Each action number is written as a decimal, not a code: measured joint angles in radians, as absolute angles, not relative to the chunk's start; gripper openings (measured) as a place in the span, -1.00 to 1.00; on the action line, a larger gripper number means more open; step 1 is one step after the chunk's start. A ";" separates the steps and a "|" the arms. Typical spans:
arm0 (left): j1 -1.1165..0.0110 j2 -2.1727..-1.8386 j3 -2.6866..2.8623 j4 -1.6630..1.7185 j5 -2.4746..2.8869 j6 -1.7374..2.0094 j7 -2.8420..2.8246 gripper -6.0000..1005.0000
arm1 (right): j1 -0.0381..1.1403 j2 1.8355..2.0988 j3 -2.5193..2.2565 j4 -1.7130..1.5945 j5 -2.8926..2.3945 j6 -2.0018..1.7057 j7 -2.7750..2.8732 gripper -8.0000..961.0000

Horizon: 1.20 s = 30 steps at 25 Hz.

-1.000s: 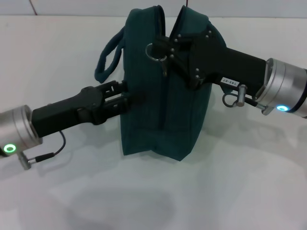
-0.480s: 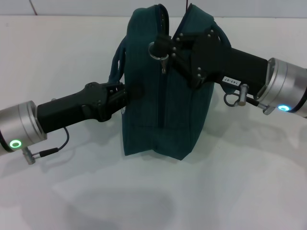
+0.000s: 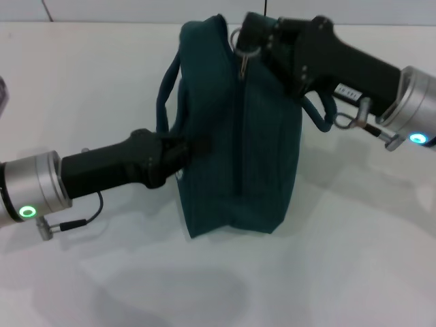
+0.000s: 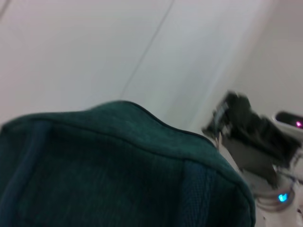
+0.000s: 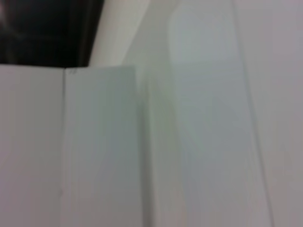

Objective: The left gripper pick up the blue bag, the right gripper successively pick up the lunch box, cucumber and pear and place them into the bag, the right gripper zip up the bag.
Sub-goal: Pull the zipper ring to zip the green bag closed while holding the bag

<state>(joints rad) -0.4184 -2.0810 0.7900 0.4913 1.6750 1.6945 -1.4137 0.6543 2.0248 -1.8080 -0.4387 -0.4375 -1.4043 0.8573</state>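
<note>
The dark teal-blue fabric bag [image 3: 235,129] is standing upright at the centre of the white worktop [image 3: 354,266], and its zip line now reads as one closed seam running up the facing end. A second ago the top panels were still gaping at 12 o'clock; that gap is narrower but still open. The metal ring pull [image 3: 240,39] is sitting higher, at the top edge rather than part-way down the end. Judgement: the zipping stroke is near its finish, and the lunch box, cucumber and pear, none of them visible, are presumably inside.

The right claw [image 3: 253,35], black with a small white label, is reaching in from 2 o'clock and has risen with the pull, its fingers pinching the ring at the top of the bag. Its arm is sloping down toward the silver wrist at 3 o'clock.

The left claw [image 3: 178,151], black on a silver wrist with a green ring light, is coming in from 8 o'clock, nearly level, and has pushed closer. It is pressed against the bag's 9 o'clock side, steadying it, below a padded loop handle [image 3: 165,92]; its fingers are closing on the fabric.
</note>
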 joint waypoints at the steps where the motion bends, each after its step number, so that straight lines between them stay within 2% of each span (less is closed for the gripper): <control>1: -0.419 -2.080 0.801 0.493 1.678 1.695 -1.416 -0.83 | 0.651 2.025 -1.803 -0.439 -0.423 -1.404 0.864 -0.95; 10: -0.419 -2.072 0.814 0.498 1.711 1.739 -1.426 -0.87 | 0.649 2.019 -1.779 -0.430 -0.379 -1.386 0.897 -0.95; 30: -0.397 -2.043 0.816 0.499 1.777 1.856 -1.398 -0.87 | 0.690 2.019 -1.761 -0.415 -0.385 -1.034 0.912 -0.95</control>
